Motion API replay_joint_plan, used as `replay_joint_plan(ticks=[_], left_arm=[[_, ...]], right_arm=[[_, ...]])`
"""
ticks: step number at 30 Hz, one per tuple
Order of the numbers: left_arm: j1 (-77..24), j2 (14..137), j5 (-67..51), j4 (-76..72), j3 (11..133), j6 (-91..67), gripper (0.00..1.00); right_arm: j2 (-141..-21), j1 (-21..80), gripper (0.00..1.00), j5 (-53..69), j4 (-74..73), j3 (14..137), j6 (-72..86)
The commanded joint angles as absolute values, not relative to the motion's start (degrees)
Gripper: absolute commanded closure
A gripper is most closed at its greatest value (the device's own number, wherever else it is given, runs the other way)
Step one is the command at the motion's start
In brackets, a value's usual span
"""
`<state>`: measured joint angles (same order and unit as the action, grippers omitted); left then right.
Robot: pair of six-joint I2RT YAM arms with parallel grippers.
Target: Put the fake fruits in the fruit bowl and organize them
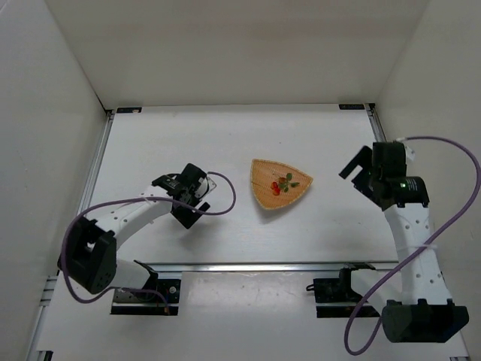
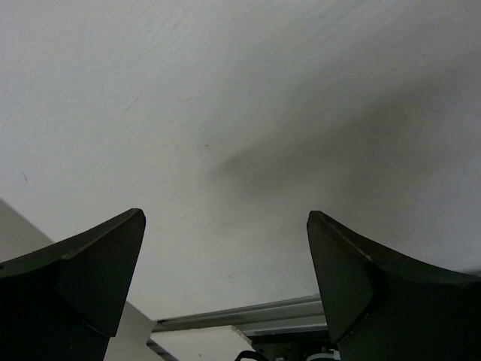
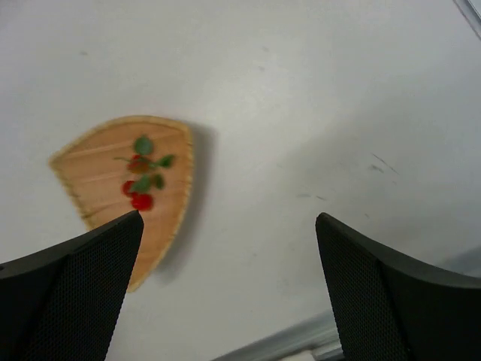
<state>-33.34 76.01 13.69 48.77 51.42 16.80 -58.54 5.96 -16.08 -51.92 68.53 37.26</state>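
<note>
Now berries [image 1: 282, 183] lie in basket [image 1: 264, 197], mid-table. Light, flimsy, thin-stemmed; pinch gently at red cluster. Left gripper [image 2: 225, 226], right gripper [image 3: 229, 222] both wide open, empty.

White table [image 1: 188, 143], matte, with faint scuffs. Plain white panels enclose it: back wall [image 1: 240, 45], left wall [image 1: 45, 135], right wall [image 1: 443, 75]. Aluminium rail [image 1: 248, 265] runs along the near edge. Black brackets [image 1: 128, 110] sit at both far corners. Lighting even and diffuse; shadows soft.
</note>
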Motion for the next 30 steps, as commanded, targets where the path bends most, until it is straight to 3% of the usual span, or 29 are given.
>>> replay_joint_plan(ticks=[1, 10, 30], left_arm=[[-29.37, 80.15, 26.62, 43.95, 50.27, 8.30, 0.00], [-20.84, 78.14, 26.28, 43.24, 51.68, 5.36, 0.00], [-18.81, 77.08, 24.52, 43.24, 51.15, 4.83, 0.00]], right_arm=[[-53.56, -0.24, 0.00, -11.43, -57.92, 61.72, 35.69], [-42.36, -6.15, 0.00, -9.67, -59.24, 48.79, 33.93], [-40.61, -6.15, 0.00, -7.90, -59.24, 49.39, 32.78]])
